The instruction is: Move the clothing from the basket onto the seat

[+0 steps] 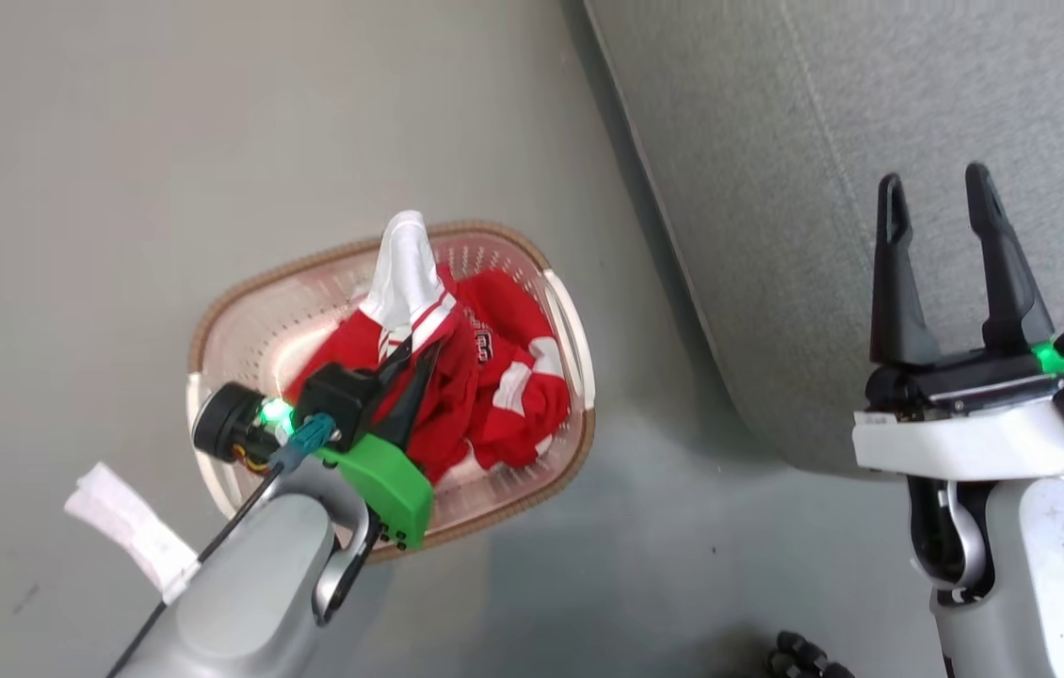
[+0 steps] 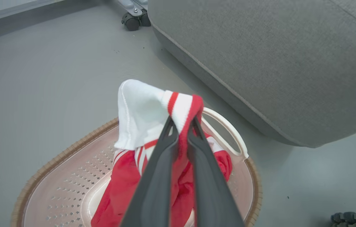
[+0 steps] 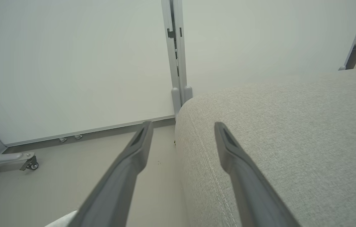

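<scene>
Left gripper (image 2: 181,123) clamped on red clothing (image 1: 513,311) in basket (image 1: 485,229) — print illegible; right gripper (image 1: 935,184) spread at seat (image 1: 777,141) edge; grey floor (image 1: 118,141).

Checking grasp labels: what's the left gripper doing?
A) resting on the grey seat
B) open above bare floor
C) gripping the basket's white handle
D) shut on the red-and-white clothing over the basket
D: in the left wrist view the left gripper has its fingers pinched on a red-and-white fold of the clothing, lifted above the basket. The right gripper hangs open over the seat.
</scene>
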